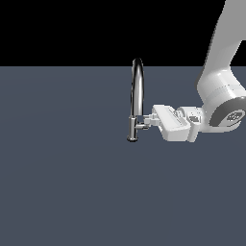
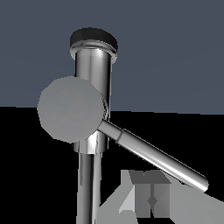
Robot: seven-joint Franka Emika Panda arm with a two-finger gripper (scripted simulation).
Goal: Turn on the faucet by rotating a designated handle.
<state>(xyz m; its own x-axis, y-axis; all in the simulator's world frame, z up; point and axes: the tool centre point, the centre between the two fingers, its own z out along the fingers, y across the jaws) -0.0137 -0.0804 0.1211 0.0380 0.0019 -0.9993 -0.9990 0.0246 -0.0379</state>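
You are looking, in the wrist view, at two pale gripper fingers, their tips together, sitting closest to the lens, with the handle [image 2: 153,158] slanting across just beyond them as a thin chrome lever. That lever is sticking out of a short stub whose round flat end [image 2: 71,109] is facing you, on the lower body of the faucet [image 2: 92,70]. In the exterior view you are seeing the faucet [image 1: 136,96] standing upright on the grey floor [image 1: 62,182], its arched spout rising high above the short base. The gripper [image 1: 150,122] is reaching in level from the exterior view's right, its tip right at the stub. The jaws are closed, but you cannot tell whether they are touching the lever
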